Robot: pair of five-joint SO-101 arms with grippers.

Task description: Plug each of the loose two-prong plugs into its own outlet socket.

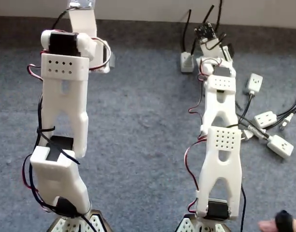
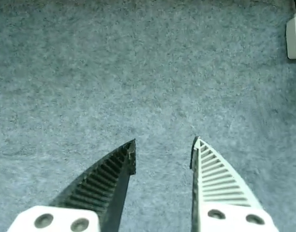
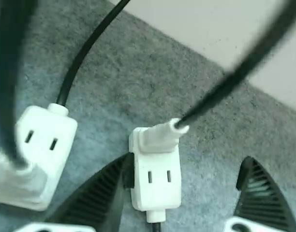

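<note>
The right gripper (image 3: 186,162) is spread wide at one o'clock, its dark finger (image 3: 102,198) laid against a white socket (image 3: 155,181); the left gripper (image 2: 164,141) is held partly open, empty, over carpet (image 2: 90,72).

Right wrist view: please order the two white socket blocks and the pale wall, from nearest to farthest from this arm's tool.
1. Middle socket block: between the open fingers of the right tool, close against the dark one.
2. Second socket block: outside the fingers, on the dark finger's side.
3. Pale wall: beyond the carpet's edge, farthest.
</note>
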